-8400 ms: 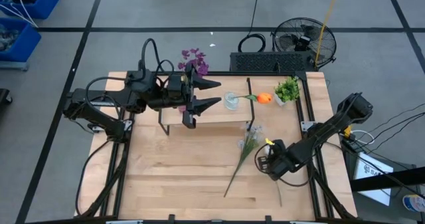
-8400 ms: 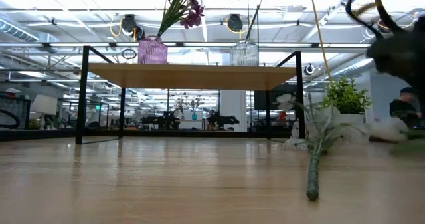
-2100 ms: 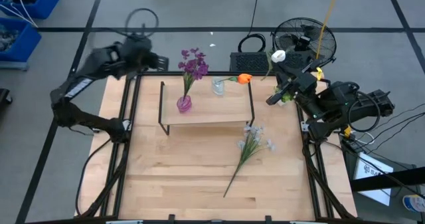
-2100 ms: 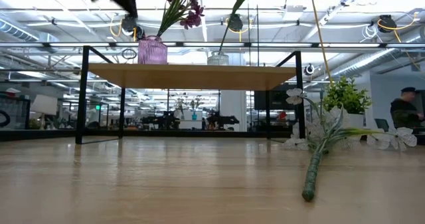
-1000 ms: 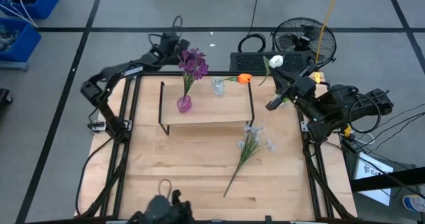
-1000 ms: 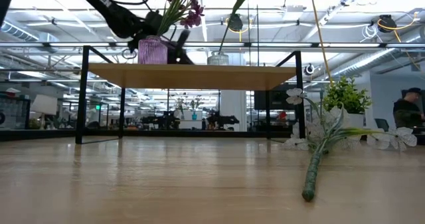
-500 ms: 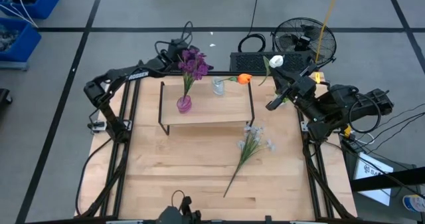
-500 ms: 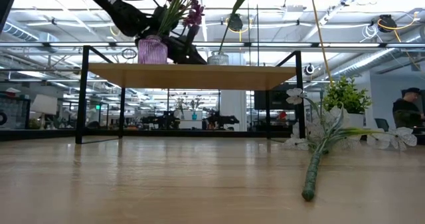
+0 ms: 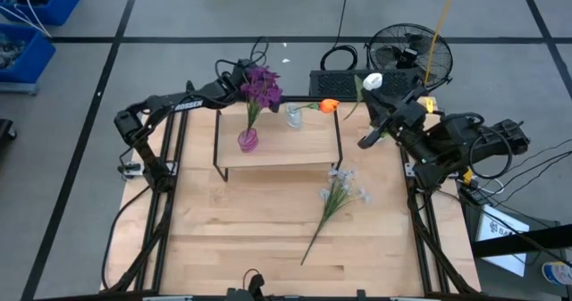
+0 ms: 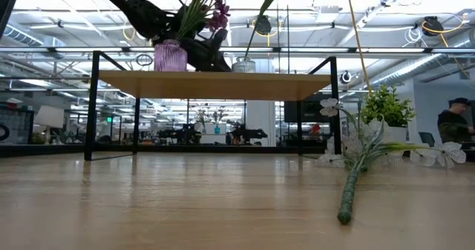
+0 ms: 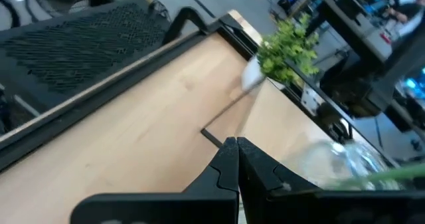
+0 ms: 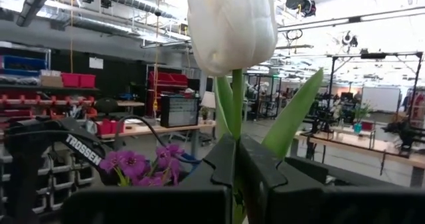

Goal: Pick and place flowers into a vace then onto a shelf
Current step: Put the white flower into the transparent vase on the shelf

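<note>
The low wooden shelf [image 9: 277,154] carries a pink vase [image 9: 248,140] with the dark purple flowers [image 9: 259,85] and a clear vase [image 9: 293,115] with the orange tulip [image 9: 330,106]. My left gripper [image 9: 273,104] is shut and holds nothing. It reaches in behind the shelf, between the purple flowers and the clear vase [image 11: 339,164]. At the far right my right gripper [image 9: 374,122] is raised and shut on the stem of the white bud [image 9: 374,80]. The pale spray [image 9: 335,198] lies flat on the tabletop in front of the shelf. My right gripper pinches the white bud's green stem [image 12: 236,127] between its two fingers, a little below the bloom [image 12: 232,24]. The fingers lie across the stem. The flower stands upright above them, lifted clear of the table, with a leaf [image 12: 292,117] spreading to one side.
A small leafy potted plant [image 9: 386,122] stands at the far right of the table, next to my right gripper. A fan [image 9: 407,55] and a black grille [image 9: 357,82] sit beyond the far edge. The near half of the tabletop [image 9: 250,238] is bare wood except for the pale spray's stems.
My left gripper has moved down and back behind the shelf, turning well round and closing. The right arm has risen and moved to the far right with the white bud.
</note>
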Action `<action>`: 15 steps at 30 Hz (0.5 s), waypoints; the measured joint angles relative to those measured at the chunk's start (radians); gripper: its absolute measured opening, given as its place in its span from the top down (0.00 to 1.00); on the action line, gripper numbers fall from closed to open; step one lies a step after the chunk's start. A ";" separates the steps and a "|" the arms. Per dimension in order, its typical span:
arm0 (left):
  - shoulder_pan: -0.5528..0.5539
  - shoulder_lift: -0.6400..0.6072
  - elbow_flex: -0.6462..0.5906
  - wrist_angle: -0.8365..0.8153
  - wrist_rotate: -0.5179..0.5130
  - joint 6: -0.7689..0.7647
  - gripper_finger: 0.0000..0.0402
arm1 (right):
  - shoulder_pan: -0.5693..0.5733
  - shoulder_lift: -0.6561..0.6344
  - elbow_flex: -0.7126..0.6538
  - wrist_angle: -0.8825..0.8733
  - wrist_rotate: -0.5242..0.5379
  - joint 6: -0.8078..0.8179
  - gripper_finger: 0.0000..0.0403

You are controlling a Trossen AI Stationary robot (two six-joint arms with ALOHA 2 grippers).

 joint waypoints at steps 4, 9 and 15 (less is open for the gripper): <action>-0.017 0.000 0.000 -0.001 0.026 0.003 1.00 | 0.007 0.005 0.000 -0.014 -0.066 0.042 0.99; -0.030 0.000 0.000 -0.001 0.025 -0.002 1.00 | 0.040 0.018 0.000 -0.026 -0.185 0.121 1.00; -0.050 0.000 0.000 -0.028 0.028 -0.002 1.00 | 0.113 0.053 0.000 -0.027 -0.117 0.103 1.00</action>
